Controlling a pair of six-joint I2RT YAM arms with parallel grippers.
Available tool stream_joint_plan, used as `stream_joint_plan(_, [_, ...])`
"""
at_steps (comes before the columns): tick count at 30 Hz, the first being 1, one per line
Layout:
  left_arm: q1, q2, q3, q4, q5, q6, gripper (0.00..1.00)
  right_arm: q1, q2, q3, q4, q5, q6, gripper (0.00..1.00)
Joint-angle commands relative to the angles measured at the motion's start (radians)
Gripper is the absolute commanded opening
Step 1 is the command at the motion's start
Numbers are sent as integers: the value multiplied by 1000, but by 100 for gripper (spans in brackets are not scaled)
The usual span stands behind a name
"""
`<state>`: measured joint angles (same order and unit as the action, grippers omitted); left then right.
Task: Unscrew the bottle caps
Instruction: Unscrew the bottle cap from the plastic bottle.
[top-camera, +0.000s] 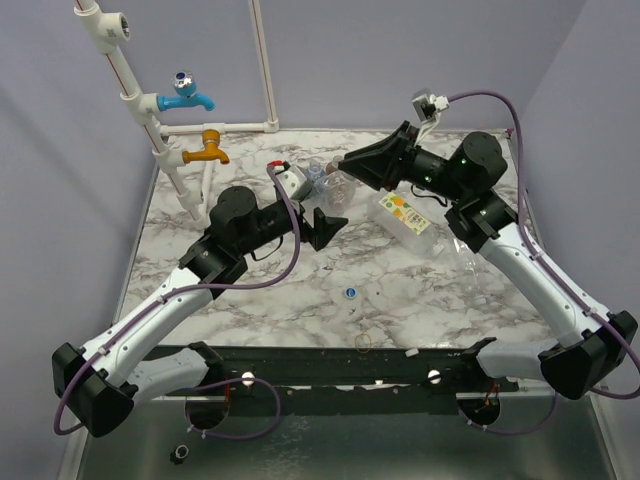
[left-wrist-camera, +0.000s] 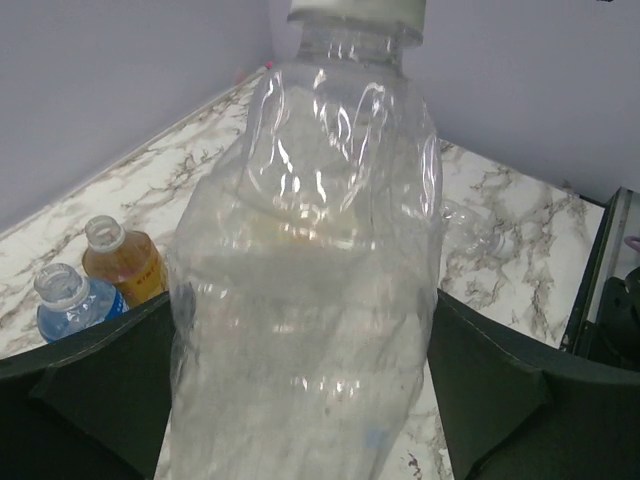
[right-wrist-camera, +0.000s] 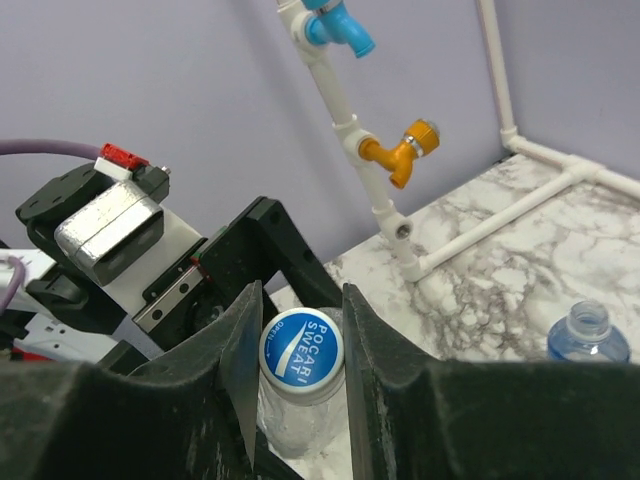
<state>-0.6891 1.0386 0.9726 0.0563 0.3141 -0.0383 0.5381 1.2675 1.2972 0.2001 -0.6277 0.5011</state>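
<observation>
Right wrist view, item in work: one bottle cap (right-wrist-camera: 301, 347), blue face with white lettering and a white skirt. It is gripped by the right gripper (right-wrist-camera: 297, 350), which is closed on it with a finger flat against each side. The cap sits on its neck and is judged not yet off. Whether it has loosened cannot be told.

Left wrist view, body of the same item: clear bottle (left-wrist-camera: 305, 300), unlabelled, walls creased and dented, cap end at 12 o'clock of the frame. The left gripper (left-wrist-camera: 300, 400) is open around its lower body, a finger at each flank. The bottle is carried by the right arm over the far half of the table (top-camera: 440, 310), about 12 o'clock from the table's middle.

Done, as far as shows:
- blue-labelled bottle (left-wrist-camera: 70, 305) and amber bottle (left-wrist-camera: 125, 262), upright side by side at 8 o'clock of the held bottle, both necks bare.
- loose cap (top-camera: 350, 293), blue and white, on the marble at 6 o'clock from the table's middle.

Outstanding or unread:
- the cap in work.
- large labelled bottle (top-camera: 405, 215), lying at 2 o'clock from the table's middle, cap end not legible.
- second clear bottle (left-wrist-camera: 480, 235), lying at 3 o'clock of the held one, too faint to say whether it is capped.

Judged near the midpoint: two bottles open, a third under way.
</observation>
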Motion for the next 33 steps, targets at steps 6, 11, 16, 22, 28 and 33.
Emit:
stream_joint_plan(6, [-6, 26, 31, 41, -8, 30, 99, 57, 20, 17, -75, 73, -33, 1])
stream_joint_plan(11, [-6, 22, 21, 0, 20, 66, 96, 70, 15, 23, -97, 104, -60, 1])
stream_joint_plan(16, [-7, 0, -5, -77, 19, 61, 95, 75, 7, 60, -157, 141, -122, 1])
stream_joint_plan(22, [-7, 15, 1, -83, 11, 46, 90, 88, 14, 75, -162, 141, -145, 1])
stream_joint_plan(28, [-7, 37, 20, -81, 3, 48, 60, 121, 24, 81, -176, 168, -169, 1])
stream_joint_plan(33, [-7, 41, 20, -69, -18, 43, 28, 129, 20, 82, -180, 202, -176, 4])
